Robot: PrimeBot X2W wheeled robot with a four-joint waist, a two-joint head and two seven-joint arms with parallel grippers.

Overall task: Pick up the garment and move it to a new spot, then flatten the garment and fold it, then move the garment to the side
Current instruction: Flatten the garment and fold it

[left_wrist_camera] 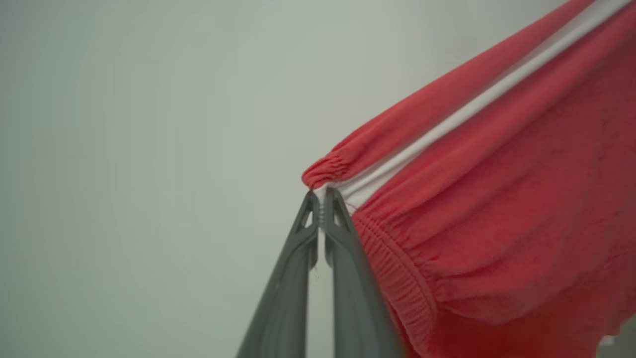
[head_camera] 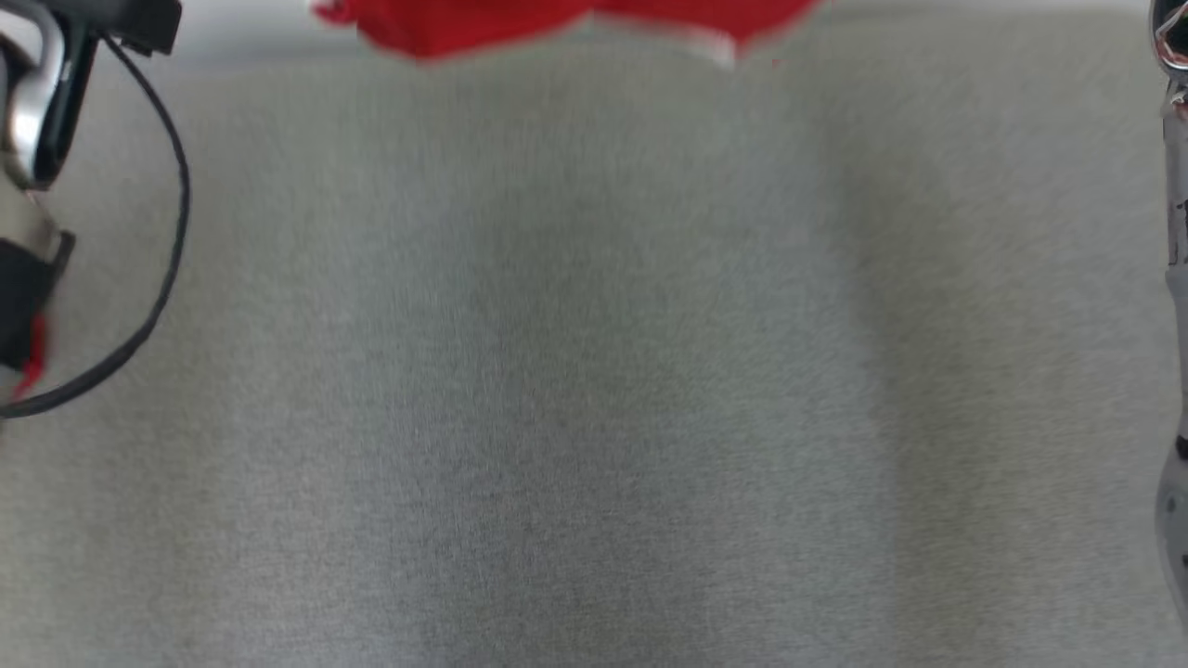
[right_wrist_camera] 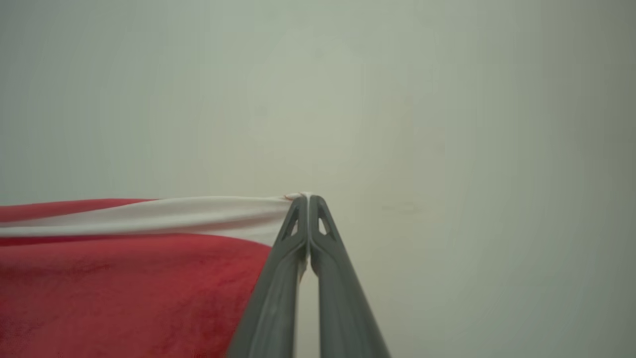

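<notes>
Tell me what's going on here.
The robot holds a red garment with both tools. The left tool is shut on the end of its white band, beside the gathered elastic hem. The right tool is shut on a white edge too, so the cloth looks stretched between them. In the blurred head view, red cloth shows at the top, above the grey surface. Nothing is flattened or folded yet.

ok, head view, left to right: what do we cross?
Silver-and-black left arm wrist → looped black cable → blurred red fabric garment with white trim, at the top edge → pale grey right forearm at the right edge. The grey cloth surface spans the whole width.
</notes>
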